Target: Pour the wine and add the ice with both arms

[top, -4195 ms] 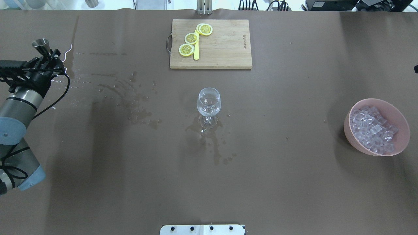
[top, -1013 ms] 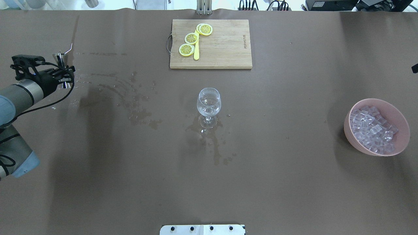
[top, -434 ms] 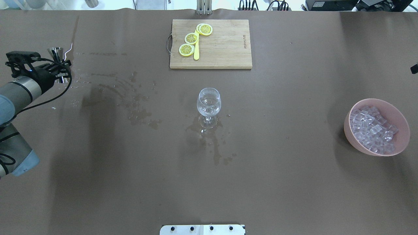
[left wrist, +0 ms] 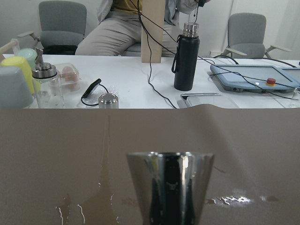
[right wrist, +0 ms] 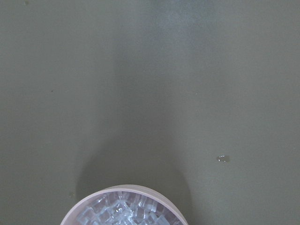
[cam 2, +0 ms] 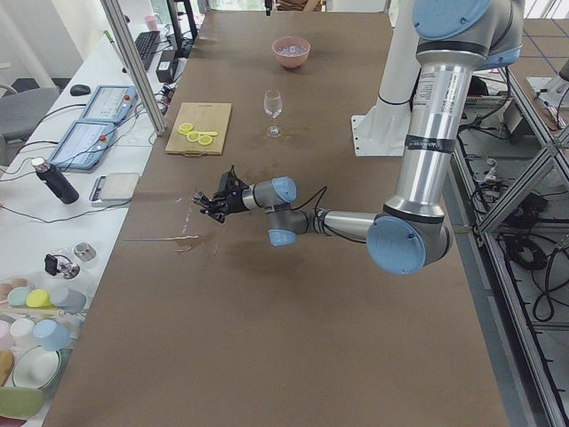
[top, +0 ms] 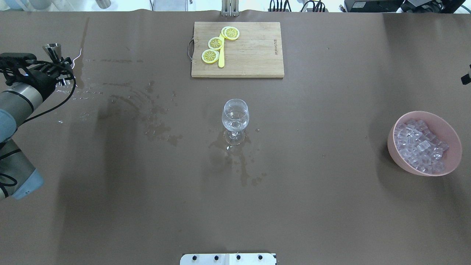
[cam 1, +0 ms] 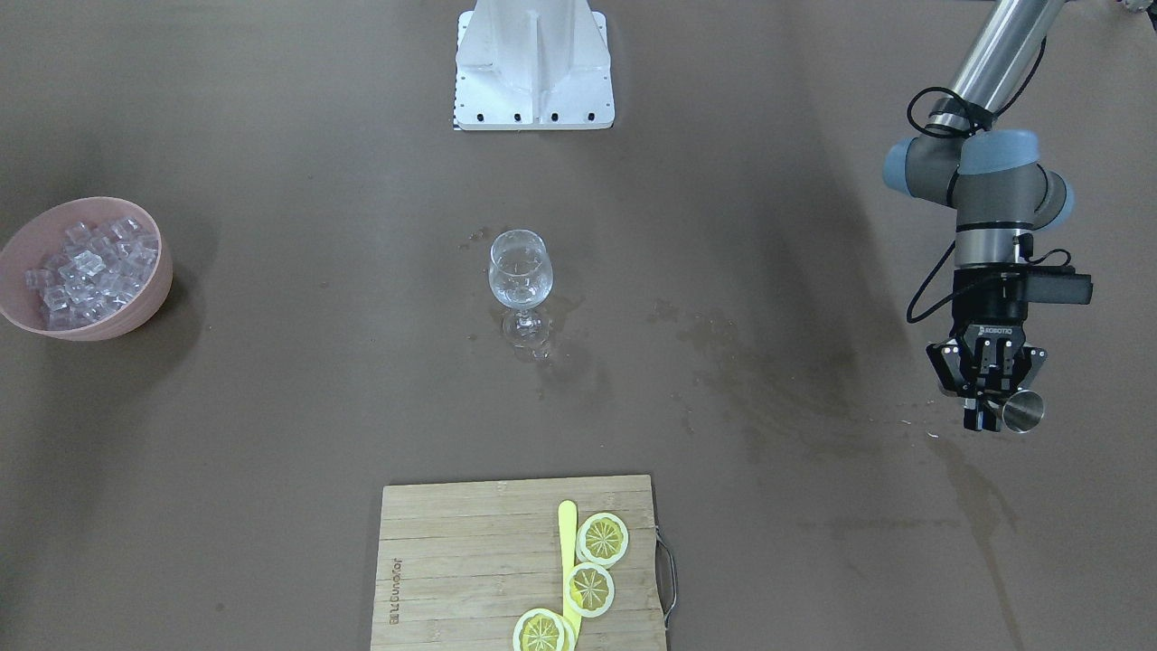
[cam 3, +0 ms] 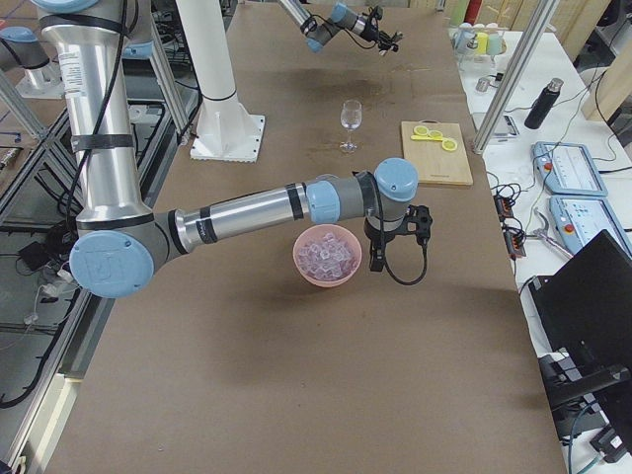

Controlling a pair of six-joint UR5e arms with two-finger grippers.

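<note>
Far left in the overhead view: left hand (top: 59,68) pinching a steel jigger (top: 52,51) at its waist, over wet streaks (top: 88,94) on the tabletop (top: 147,206), arm cut off by the frame. Centre: wine glass (top: 235,116) with clear liquid, puddle (top: 239,158) at its foot. Right: ice (top: 419,147) heaped in a pink bowl (top: 393,154). Just beside the bowl, right hand (cam 3: 374,263) pointing down, small and dark; fingers spread wide.
</note>
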